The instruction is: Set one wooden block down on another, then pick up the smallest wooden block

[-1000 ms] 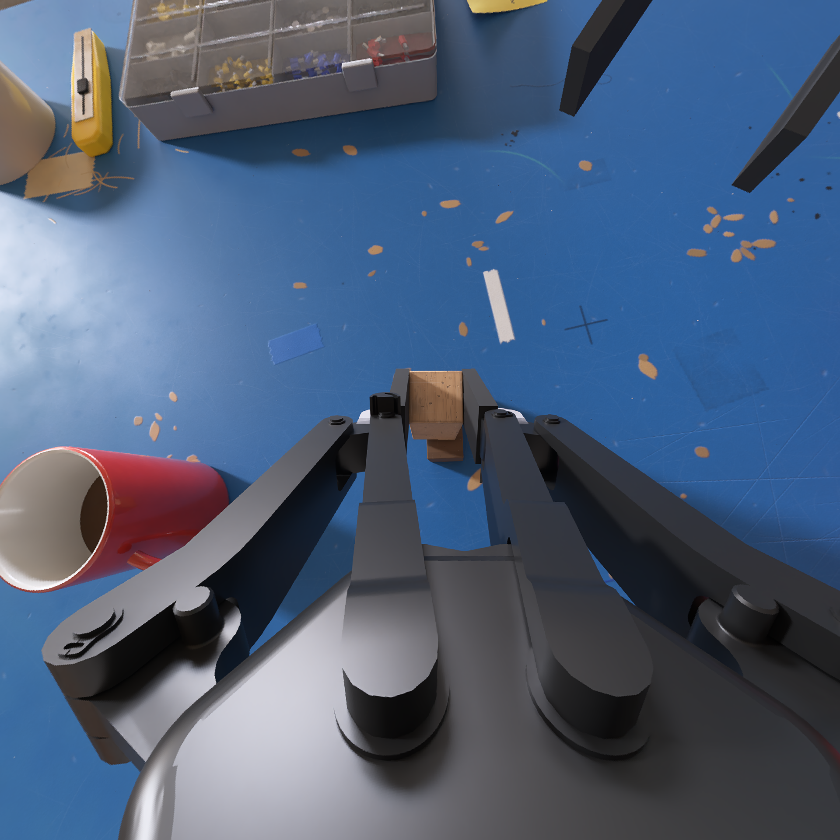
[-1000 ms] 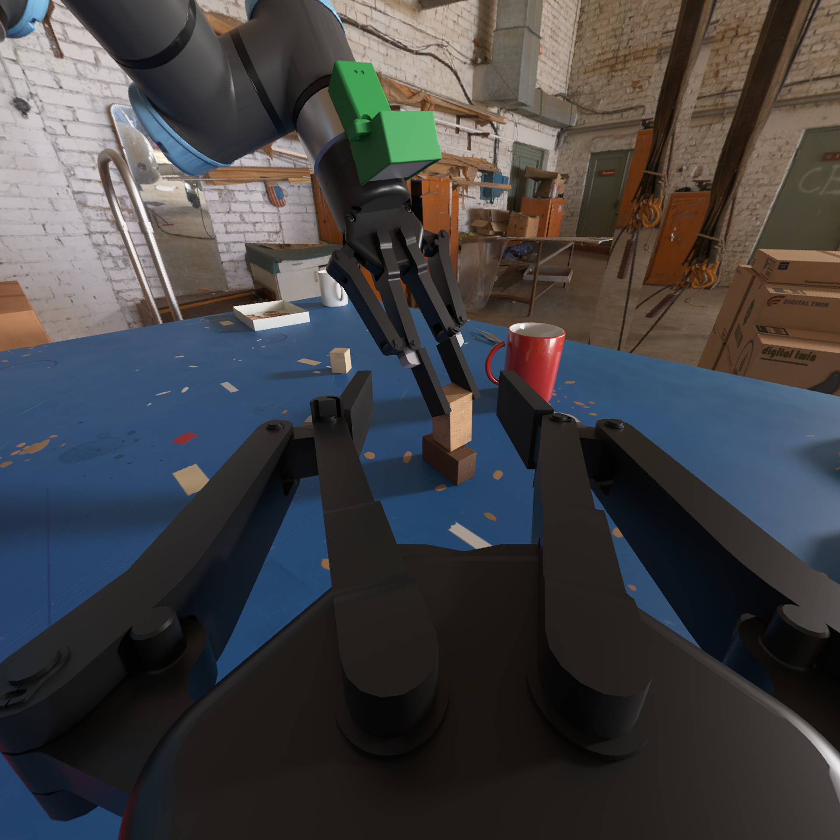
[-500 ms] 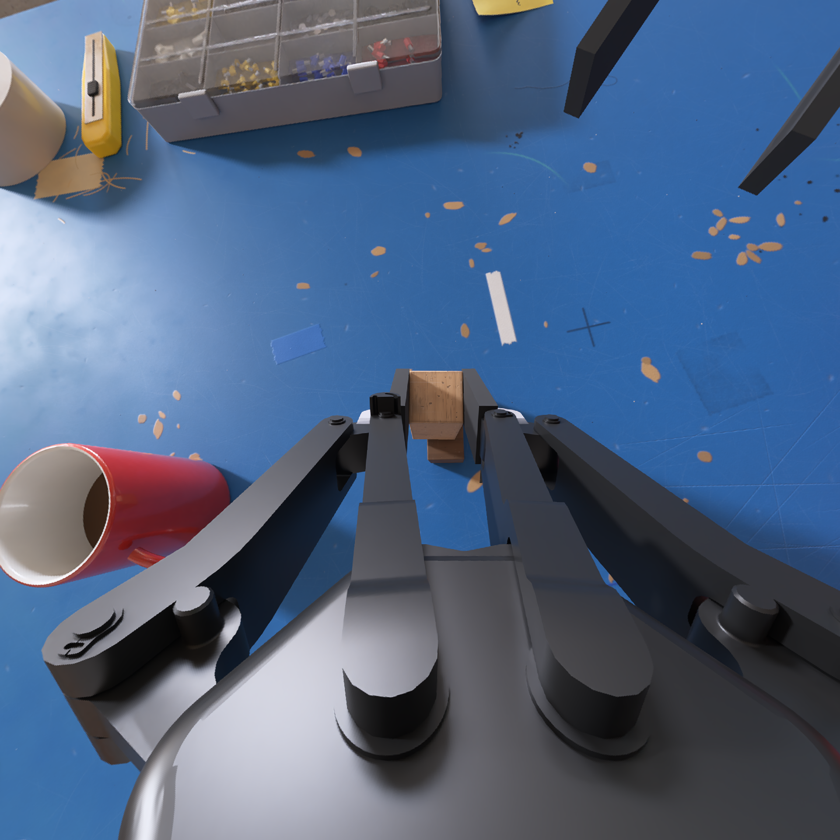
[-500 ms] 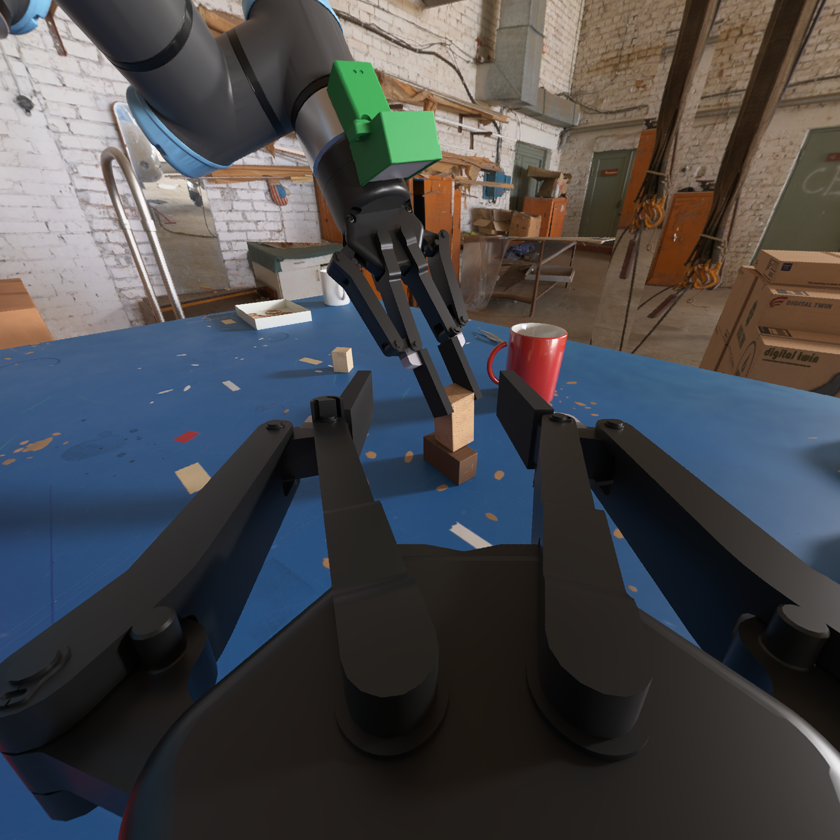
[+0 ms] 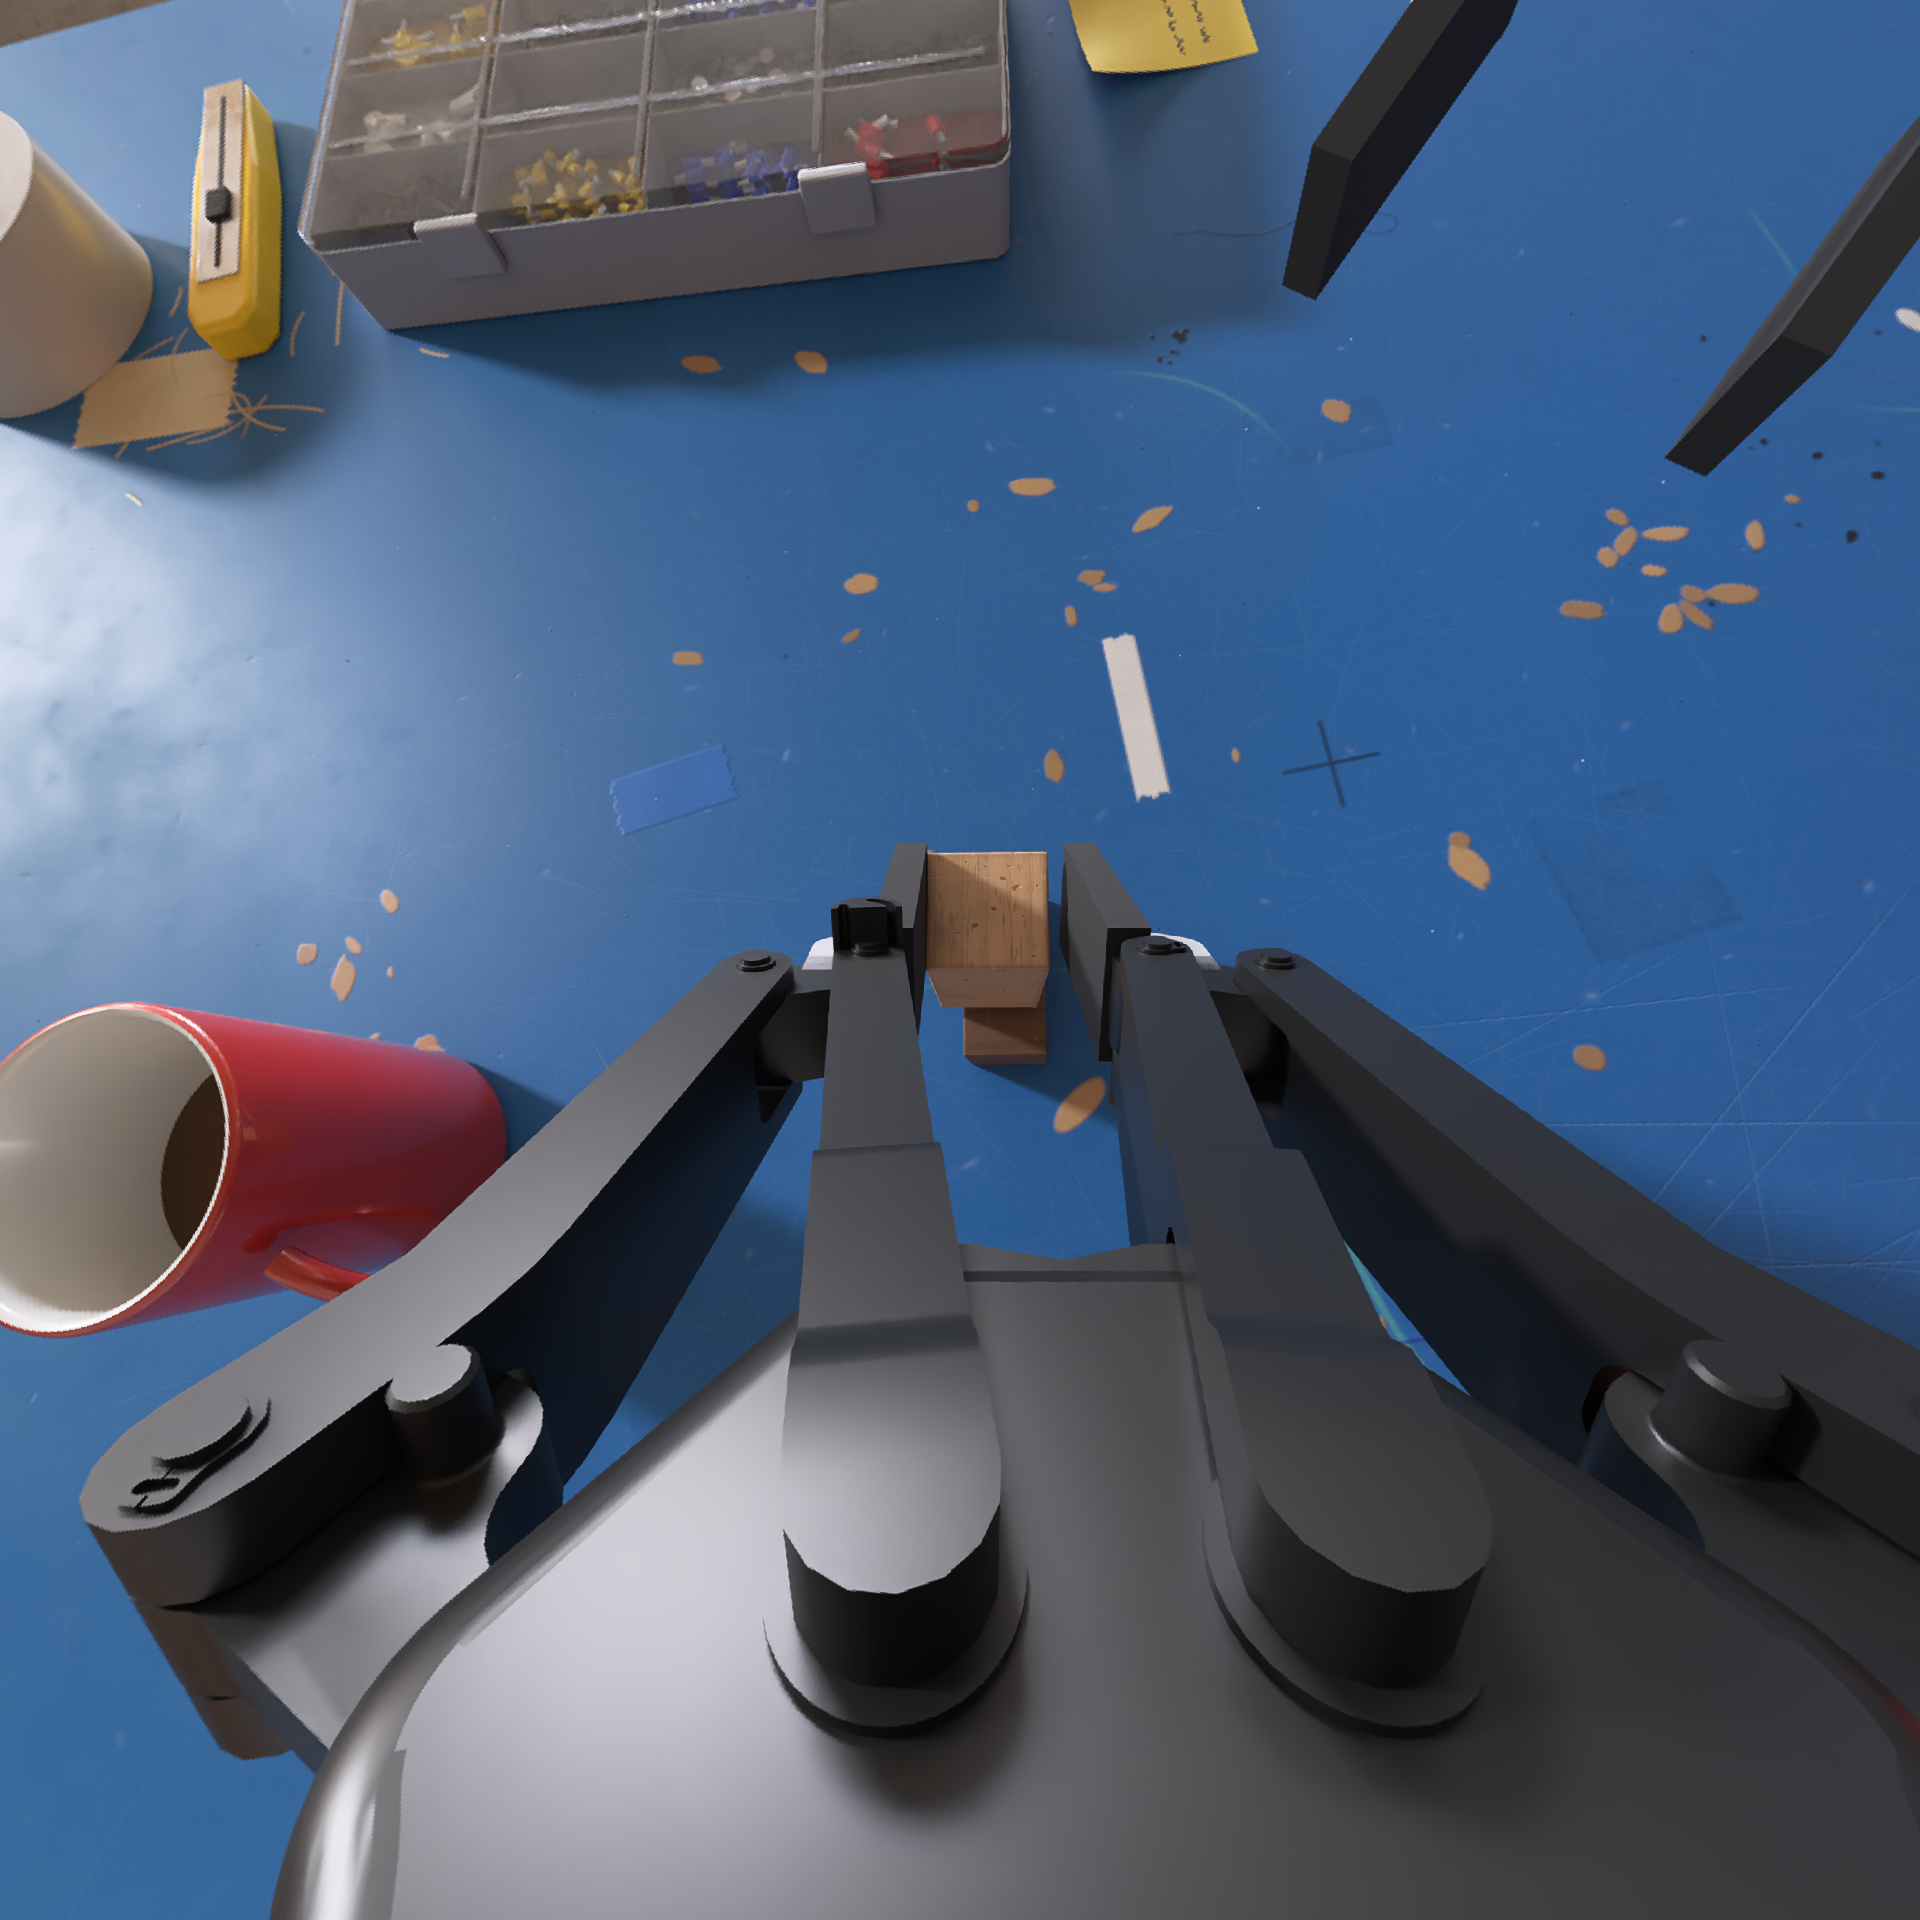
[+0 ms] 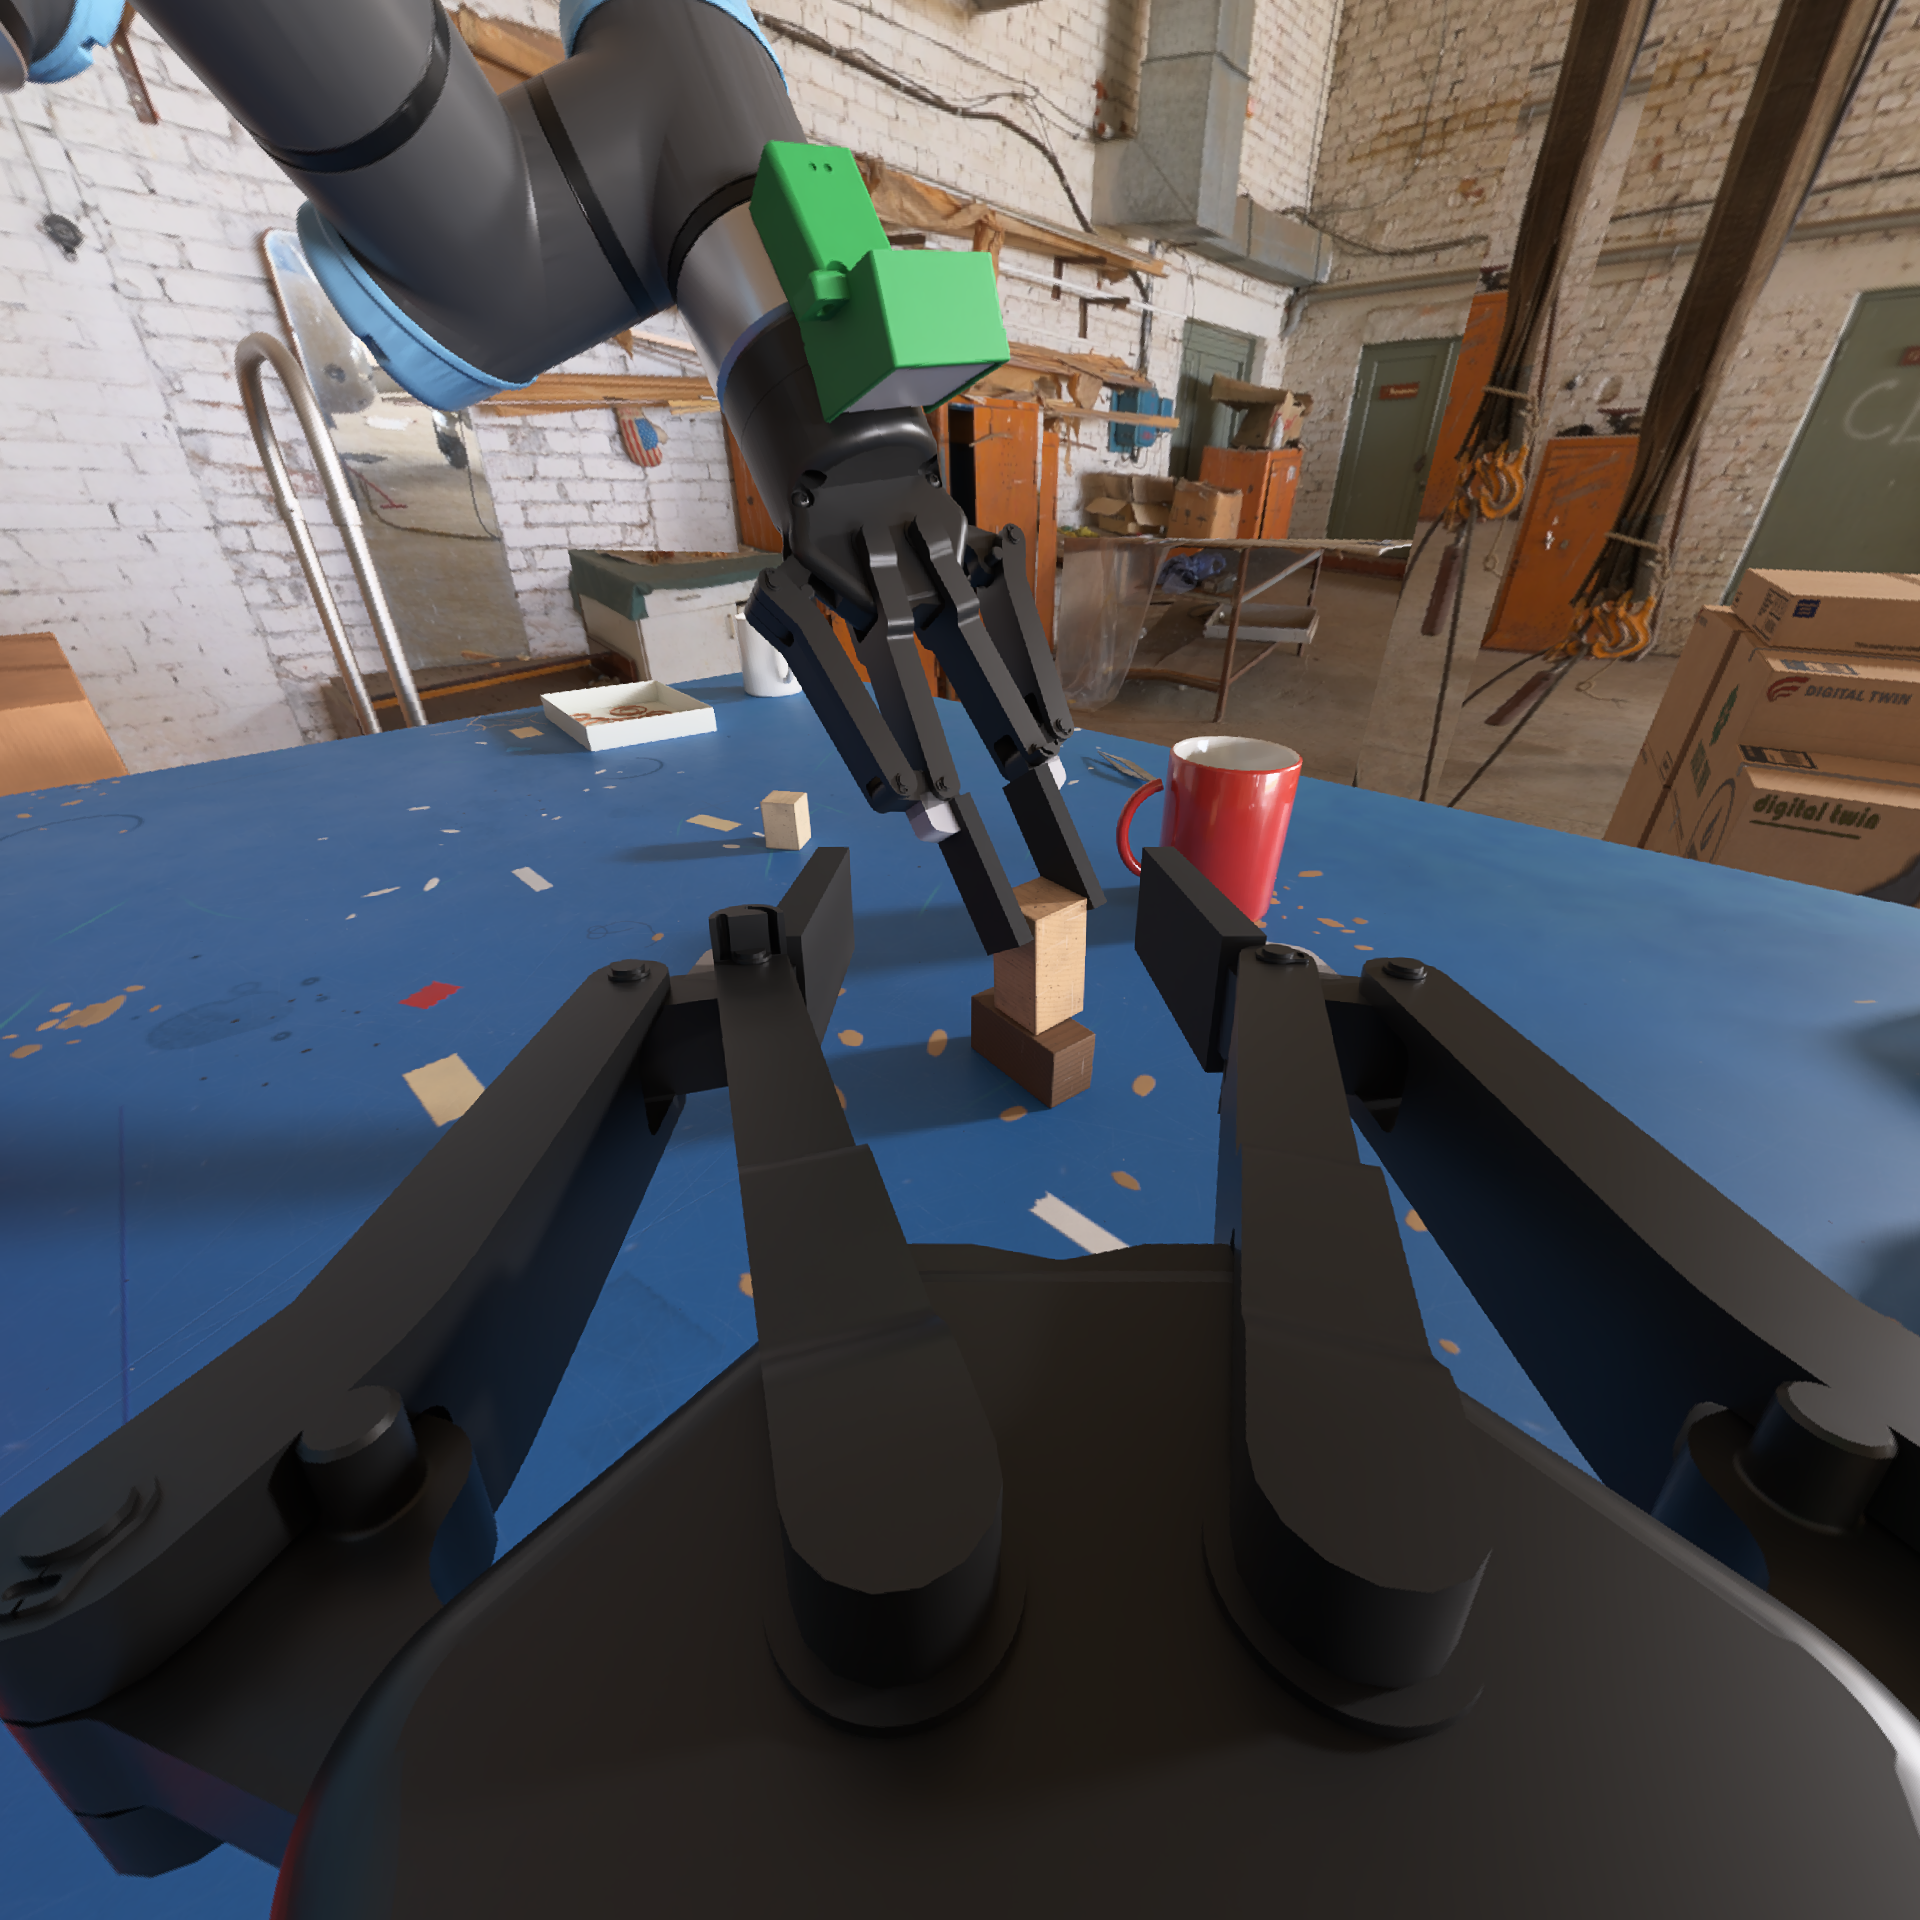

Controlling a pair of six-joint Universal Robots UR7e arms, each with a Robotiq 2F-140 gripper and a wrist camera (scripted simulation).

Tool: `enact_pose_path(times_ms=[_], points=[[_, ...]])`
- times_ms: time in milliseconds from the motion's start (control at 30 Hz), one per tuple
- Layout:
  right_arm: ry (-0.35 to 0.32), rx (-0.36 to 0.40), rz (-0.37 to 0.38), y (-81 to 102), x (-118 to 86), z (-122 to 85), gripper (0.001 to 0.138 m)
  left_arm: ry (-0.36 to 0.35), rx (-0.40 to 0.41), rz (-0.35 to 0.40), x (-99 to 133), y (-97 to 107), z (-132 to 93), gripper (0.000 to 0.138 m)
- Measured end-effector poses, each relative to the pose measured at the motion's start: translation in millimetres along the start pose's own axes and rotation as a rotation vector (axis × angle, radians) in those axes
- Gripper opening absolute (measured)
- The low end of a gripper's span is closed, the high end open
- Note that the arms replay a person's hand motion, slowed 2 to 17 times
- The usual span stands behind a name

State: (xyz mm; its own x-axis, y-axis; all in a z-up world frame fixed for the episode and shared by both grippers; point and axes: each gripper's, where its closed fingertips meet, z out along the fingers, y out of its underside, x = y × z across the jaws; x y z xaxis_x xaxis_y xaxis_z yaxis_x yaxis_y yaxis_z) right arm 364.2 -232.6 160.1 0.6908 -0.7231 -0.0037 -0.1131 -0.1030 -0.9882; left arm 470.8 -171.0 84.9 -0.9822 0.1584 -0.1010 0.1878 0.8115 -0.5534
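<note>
Right wrist view, read left to right across the blue worktop (image 6: 260, 1091). Far left, well apart from everything else, the smallest wooden block (image 6: 785, 819), a pale cube, stands alone and untouched.

Centre: a light wooden block (image 6: 1042, 966) stands upright on a dark wooden block (image 6: 1034, 1049), resting flat but turned a little off square. My left gripper (image 6: 1042, 906) reaches down at a slant and straddles the light block's top. In the left wrist view, one side of the left gripper (image 5: 992, 868) lies against the light block (image 5: 987, 909) and a thin strip of blue shows on the other side. I read those fingers as slightly parted and no longer clamping.

In the foreground my right gripper (image 6: 997, 925) hangs above the worktop with its fingers spread wide, holding nothing. Right of the stack stands a red mug (image 6: 1231, 821).

I judge the stacking step to be at the point of release. The next move calls for parting the left fingers further and lifting straight up along the slant, so the stack is not nudged. After that, one gripper must go to the small cube at far left.
</note>
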Motion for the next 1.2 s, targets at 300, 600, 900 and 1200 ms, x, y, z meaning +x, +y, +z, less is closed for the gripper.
enact_pose_path(times_ms=[300,600,900,1200], points=[[-0.001,-0.003,-0.001,0.5,0,0,0.073,-0.004,0.03,-0.018,-1,-4,-3,0.041],[0.0,-0.002,0.0,0.6,0,-1,0.073,-0.011,0.132,-0.07,-5,-18,-21,0.049],[0.006,0.002,0.006,0.9,3,-4,0.073,-0.061,0.266,-0.141,-17,-33,-72,0.057],[0.008,0.004,0.013,1.5,5,-5,0.073,-0.196,0.237,-0.178,-38,-5,-144,0.058]])
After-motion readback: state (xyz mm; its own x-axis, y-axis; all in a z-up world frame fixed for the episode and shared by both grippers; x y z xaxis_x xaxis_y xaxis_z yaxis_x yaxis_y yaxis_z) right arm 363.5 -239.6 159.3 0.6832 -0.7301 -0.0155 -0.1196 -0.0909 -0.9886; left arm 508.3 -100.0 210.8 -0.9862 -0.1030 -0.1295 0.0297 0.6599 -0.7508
